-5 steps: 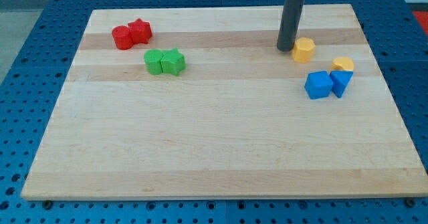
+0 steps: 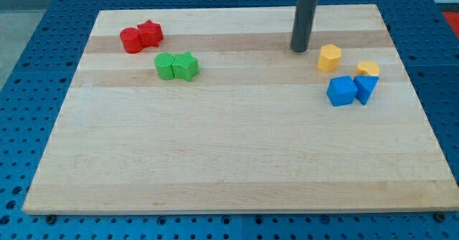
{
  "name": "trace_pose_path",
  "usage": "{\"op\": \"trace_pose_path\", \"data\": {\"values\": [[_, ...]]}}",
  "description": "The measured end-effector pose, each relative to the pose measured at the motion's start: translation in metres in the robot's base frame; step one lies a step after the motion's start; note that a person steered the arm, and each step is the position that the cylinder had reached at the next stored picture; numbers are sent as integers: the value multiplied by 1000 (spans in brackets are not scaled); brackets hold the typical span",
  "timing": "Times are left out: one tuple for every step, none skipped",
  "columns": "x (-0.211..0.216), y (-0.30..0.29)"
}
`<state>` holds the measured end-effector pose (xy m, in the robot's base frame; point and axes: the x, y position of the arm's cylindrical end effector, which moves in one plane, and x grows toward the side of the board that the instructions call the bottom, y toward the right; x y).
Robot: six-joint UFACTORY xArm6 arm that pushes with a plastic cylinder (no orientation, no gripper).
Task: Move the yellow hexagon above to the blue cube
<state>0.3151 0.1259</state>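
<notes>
The yellow hexagon [image 2: 329, 57] lies on the wooden board [image 2: 229, 147] at the view's right, just above and slightly left of the blue cube [image 2: 341, 91]. A small gap separates them. My tip [image 2: 299, 49] rests on the board a little to the left of the yellow hexagon and slightly above it, not touching it. A second blue block [image 2: 366, 88] touches the cube's right side, and a second yellow block [image 2: 368, 69] sits above that one.
Two red blocks [image 2: 140, 36] sit together at the view's upper left. Two green blocks [image 2: 176, 66] sit together just below and right of them. The board lies on a blue perforated surface [image 2: 29, 89].
The yellow hexagon has shifted slightly right and down, closer to the blue cube. My tip has pulled back left and up, away from the hexagon.
</notes>
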Motion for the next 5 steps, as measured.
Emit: {"op": "trace_pose_path", "data": {"values": [[17, 13], [39, 14], [68, 14], [84, 14], [86, 14]]}}
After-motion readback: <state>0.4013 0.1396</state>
